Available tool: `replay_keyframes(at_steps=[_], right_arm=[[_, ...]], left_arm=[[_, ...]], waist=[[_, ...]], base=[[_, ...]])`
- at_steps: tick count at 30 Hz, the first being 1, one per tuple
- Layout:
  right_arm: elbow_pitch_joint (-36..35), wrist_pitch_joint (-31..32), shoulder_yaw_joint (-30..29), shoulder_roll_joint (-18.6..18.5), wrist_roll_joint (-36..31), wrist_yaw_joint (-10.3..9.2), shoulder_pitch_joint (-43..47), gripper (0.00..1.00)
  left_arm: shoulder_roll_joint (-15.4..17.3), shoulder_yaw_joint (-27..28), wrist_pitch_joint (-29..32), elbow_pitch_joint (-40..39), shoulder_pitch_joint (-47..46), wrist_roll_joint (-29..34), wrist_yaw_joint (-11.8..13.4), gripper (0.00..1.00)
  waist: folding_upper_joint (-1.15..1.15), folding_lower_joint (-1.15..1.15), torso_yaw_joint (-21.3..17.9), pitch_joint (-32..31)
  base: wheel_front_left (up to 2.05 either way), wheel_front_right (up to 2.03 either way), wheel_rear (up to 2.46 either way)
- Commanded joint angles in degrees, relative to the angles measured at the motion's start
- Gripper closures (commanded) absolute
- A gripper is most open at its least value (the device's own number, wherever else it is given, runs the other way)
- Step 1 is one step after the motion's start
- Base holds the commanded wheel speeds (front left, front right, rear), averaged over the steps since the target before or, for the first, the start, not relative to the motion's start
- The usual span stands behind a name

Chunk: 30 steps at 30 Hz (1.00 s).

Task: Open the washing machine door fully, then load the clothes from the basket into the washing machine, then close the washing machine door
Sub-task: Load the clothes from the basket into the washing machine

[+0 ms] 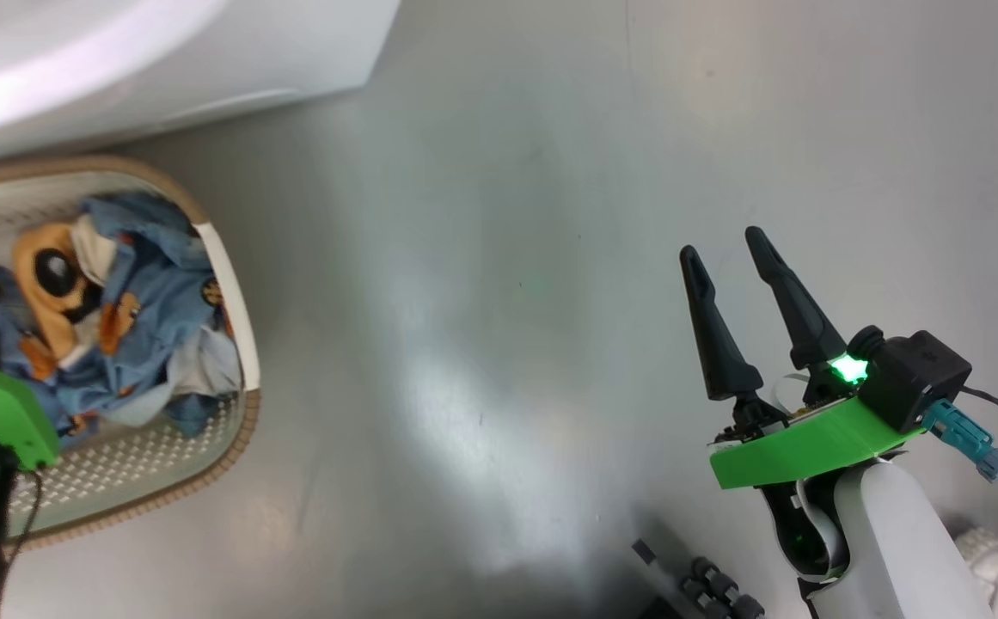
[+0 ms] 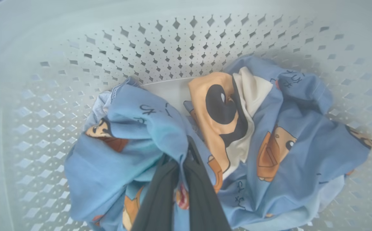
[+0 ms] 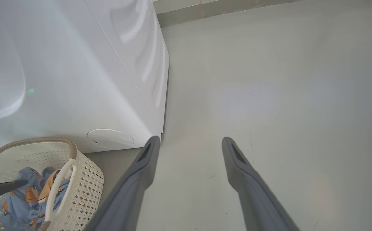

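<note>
Seen from the robot's head, a cream basket (image 1: 232,301) sits on the grey floor (image 1: 507,258) at the left, close to the white washing machine (image 1: 163,60). The clothes (image 1: 146,327), a crumpled blue heap with orange prints, lie inside the basket. In the left wrist view the left gripper (image 2: 183,158) is down in that heap, its jaws pressed together and pinching a raised fold of blue fabric, with cloth bunched around both dark tips. The orange-and-black patch (image 2: 221,109) lies just beside the pinch, not in it. The right gripper (image 1: 722,244) hovers over bare floor well away from the basket, jaws spread and holding nothing. The step in hand looks like lifting the first load out of the basket. To do it well, the pinch should probably stay firm and the lift go straight up and slowly, so that trailing cloth clears the perforated wall and the rim without catching. The hold seems to be on a single fold, so loose pieces may slide off or hang low, and it would be wise to raise the load well above the rim before swinging towards the machine. The basket looks light and could tip or be dragged if fabric snags on it.
</note>
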Motion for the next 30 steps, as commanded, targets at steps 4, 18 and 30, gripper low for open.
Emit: replay_keyframes(at_steps=[4, 18, 30], right_arm=[[-0.24, -0.27, 0.09, -0.07, -1.21, 0.1, 2.25, 0.0], [2.43, -0.27, -2.68, -0.07, -4.57, 0.1, 6.37, 0.0], [3.91, -0.27, -3.92, -0.07, -6.22, 0.1, 9.28, 0.0]], left_arm=[[1.2, 1.05, -2.32, -1.05, 4.23, -0.78, -0.49, 1.0], [-2.05, 5.8, -3.77, -18.48, 18.1, -1.6, 0.8, 1.0], [-5.54, 11.51, -3.78, -38.65, 30.12, 1.24, 2.56, 1.0]], waist=[[0.0, 0.0, 2.66, -6.42], [0.0, 0.0, 6.21, -19.89], [0.0, 0.0, 7.57, -29.33]], base=[[0.0, 0.0, 0.0], [0.0, 0.0, 0.0], [0.0, 0.0, 0.0]])
